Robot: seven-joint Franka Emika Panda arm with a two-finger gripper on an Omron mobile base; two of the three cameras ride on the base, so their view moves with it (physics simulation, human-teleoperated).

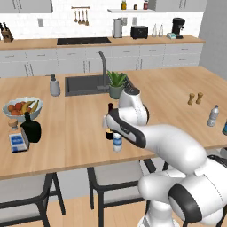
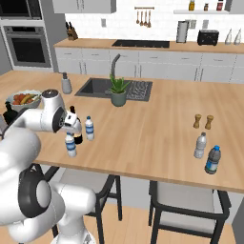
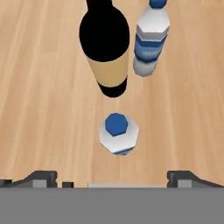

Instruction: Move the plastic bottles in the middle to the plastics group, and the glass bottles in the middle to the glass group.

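The hand [image 3: 112, 177] hung above the middle of the worktop [image 1: 80, 133], pointing down and tilted forward, its two dark tips spread wide with nothing between them. The white arm reached forward from the base, bent at the elbow, with its wrist over the cluster of bottles.

Directly beneath the hand, just ahead of the tips and between them, stood the nearer plastic bottle [image 3: 118, 133], seen from above by its blue cap, upright and untouched. Just beyond it rose the dark wine bottle [image 3: 105, 43] with its tan label, and beside that the second plastic bottle [image 3: 151, 41], also upright. That made two plastic bottles and one glass bottle in the middle.

Far off at the right end of the worktop stood the plastics group [image 2: 207, 152], two bottles, near two brown shakers [image 2: 203, 121]. At the left end sat the glass group: a squat black bottle [image 1: 31, 128] and a square clear bottle [image 1: 17, 139], close to a fruit bowl [image 1: 22, 107].
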